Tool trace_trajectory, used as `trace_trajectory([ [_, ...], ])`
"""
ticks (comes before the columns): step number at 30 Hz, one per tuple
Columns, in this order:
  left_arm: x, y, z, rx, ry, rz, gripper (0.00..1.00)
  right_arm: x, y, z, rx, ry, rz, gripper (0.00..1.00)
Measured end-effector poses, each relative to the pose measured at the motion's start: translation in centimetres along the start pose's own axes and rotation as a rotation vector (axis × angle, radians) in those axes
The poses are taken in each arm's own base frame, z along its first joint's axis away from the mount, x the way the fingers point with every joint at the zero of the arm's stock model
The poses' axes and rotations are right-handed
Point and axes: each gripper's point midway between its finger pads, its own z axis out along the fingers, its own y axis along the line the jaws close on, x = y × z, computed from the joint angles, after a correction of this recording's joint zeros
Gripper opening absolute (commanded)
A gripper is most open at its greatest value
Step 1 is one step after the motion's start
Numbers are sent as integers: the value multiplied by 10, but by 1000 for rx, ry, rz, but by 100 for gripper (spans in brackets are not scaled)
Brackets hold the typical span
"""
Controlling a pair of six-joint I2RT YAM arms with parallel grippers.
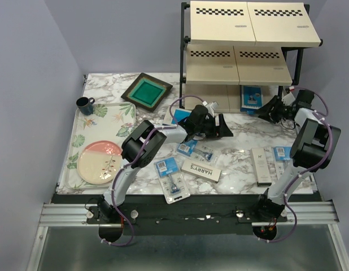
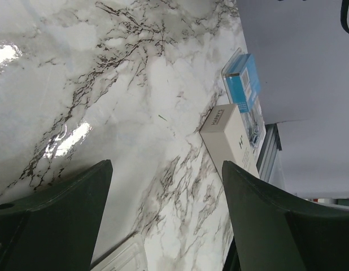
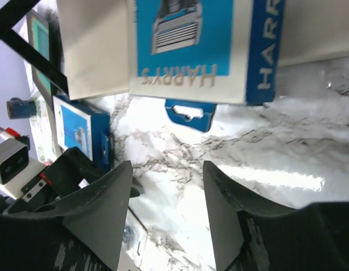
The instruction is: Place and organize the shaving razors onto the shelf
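My right pincer [image 3: 167, 166] stood spread and empty before the dark-blue razor box [image 3: 203, 45] on the shelf's [image 1: 236, 65] bottom tier. The left pincer [image 2: 168, 166] gaped over the table [image 2: 107, 84]. The blister packs [image 1: 173, 176] looked light, stiff and slick, best pinched across narrow edges.

Marble desk [image 1: 236, 148], cluttered.
Shelf [image 1: 214, 69] at one o'clock, floral tray [image 1: 115, 116] at nine, green-centred frame [image 1: 147, 91] at eleven, razor packs [image 1: 201, 168] scattered centre.
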Motion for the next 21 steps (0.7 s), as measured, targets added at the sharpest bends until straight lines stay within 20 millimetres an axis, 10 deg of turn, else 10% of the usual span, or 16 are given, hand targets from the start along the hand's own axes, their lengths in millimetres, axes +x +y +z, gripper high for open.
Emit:
trace_trajectory([
  [3,-1,-2,-1,2,-2,-2,88,1,7,-8,10,-18,15,1],
  [21,4,2,-3,-9,7,-7,88,-24,-44,7,245,-102,158,1],
])
